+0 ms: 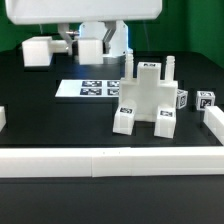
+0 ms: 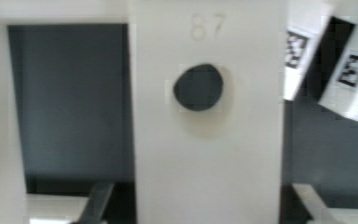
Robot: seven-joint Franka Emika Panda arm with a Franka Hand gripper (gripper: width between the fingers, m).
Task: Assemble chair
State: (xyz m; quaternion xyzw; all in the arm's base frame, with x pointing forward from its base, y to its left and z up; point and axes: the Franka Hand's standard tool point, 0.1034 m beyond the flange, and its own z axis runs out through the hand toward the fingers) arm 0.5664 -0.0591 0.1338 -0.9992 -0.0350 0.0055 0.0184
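Note:
The partly built chair stands on the black table towards the exterior view's right: a white slab with posts sticking up and tagged feet. At the back, my gripper hangs under the white arm. In the wrist view a wide white chair part with a dark oval hole runs straight between my fingers. My gripper is shut on this part. The pads themselves lie below the picture's edge.
The marker board lies flat behind the chair. The white block at the back on the exterior view's left is part of the piece in my gripper. Two small tagged pieces lie beside the chair. A long white rail runs along the front.

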